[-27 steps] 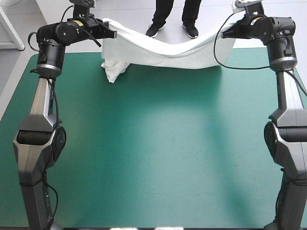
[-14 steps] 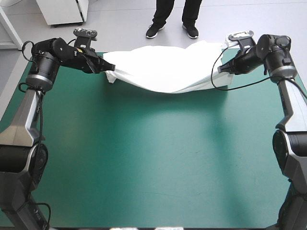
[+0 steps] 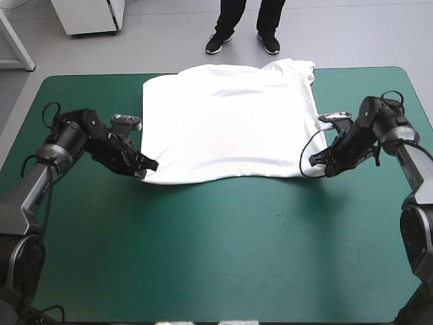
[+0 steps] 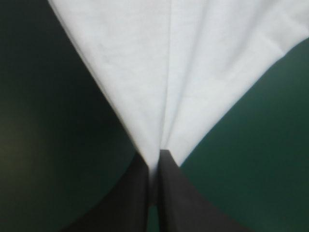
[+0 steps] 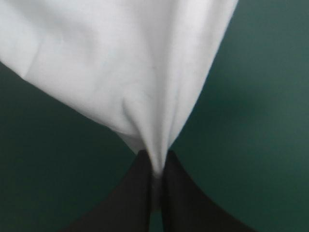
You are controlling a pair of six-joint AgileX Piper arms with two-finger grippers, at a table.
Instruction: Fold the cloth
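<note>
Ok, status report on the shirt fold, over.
Left claw, right claw: each shut on a near T-shirt corner. T-shirt being lowered onto table, near edge still in the air. Nothing in the way.

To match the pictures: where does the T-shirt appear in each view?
High view: the T-shirt is being lowered onto the table's far half, its near corners in the left pincer and the right pincer.
Left wrist view: a white corner pinched in that pincer.
Right wrist view: the other corner, likewise.
Shared landmark: the pinched corners.

1 T-shirt (image 3: pixel 226 122), 2 sets of jaws, 1 table (image 3: pixel 223 257)
</note>
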